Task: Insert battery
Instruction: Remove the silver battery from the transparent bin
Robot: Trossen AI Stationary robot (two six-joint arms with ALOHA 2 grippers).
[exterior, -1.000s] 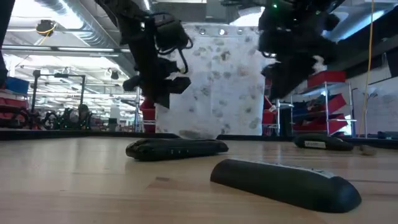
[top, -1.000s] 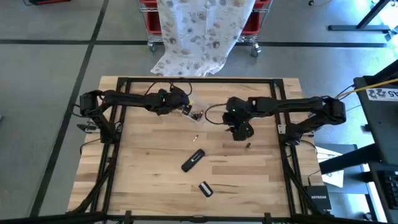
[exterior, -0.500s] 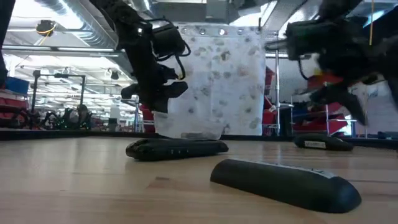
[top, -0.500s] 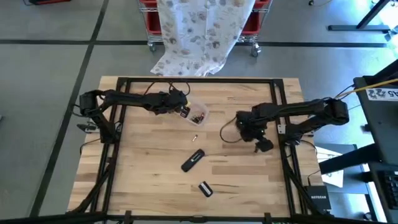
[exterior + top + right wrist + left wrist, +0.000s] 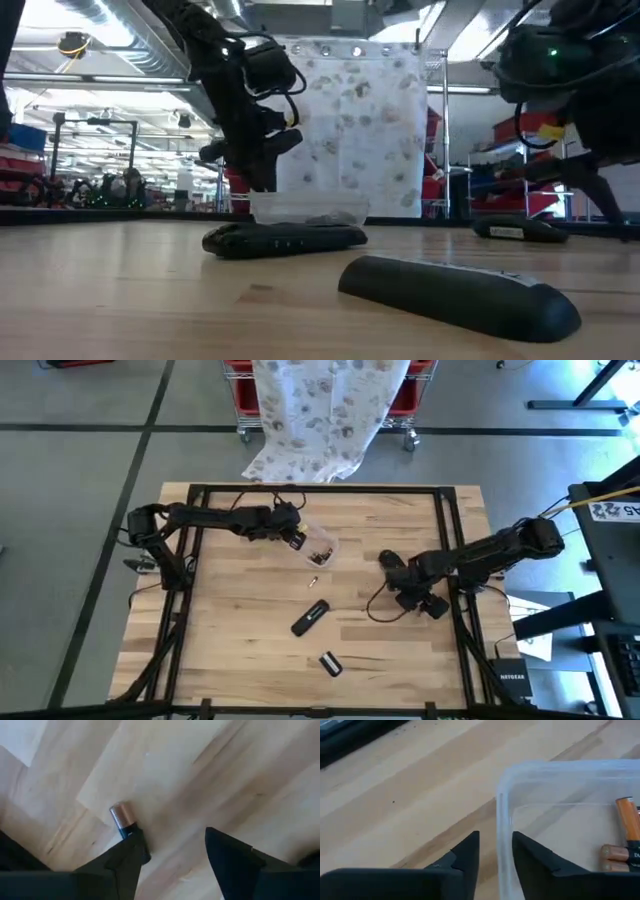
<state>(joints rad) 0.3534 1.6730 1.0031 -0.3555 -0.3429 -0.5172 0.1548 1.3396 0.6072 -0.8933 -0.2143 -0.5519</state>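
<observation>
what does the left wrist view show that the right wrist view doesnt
Only the left wrist view shows the clear plastic container, its wall standing between the left claw fingers, with copper-topped batteries lying inside it.

Only the right wrist view shows a single battery lying on bare wood, right against one finger of the open right claw. No container appears there.

Both show the light wooden table beneath, and each arm's own two dark fingers with a gap between them.
</observation>
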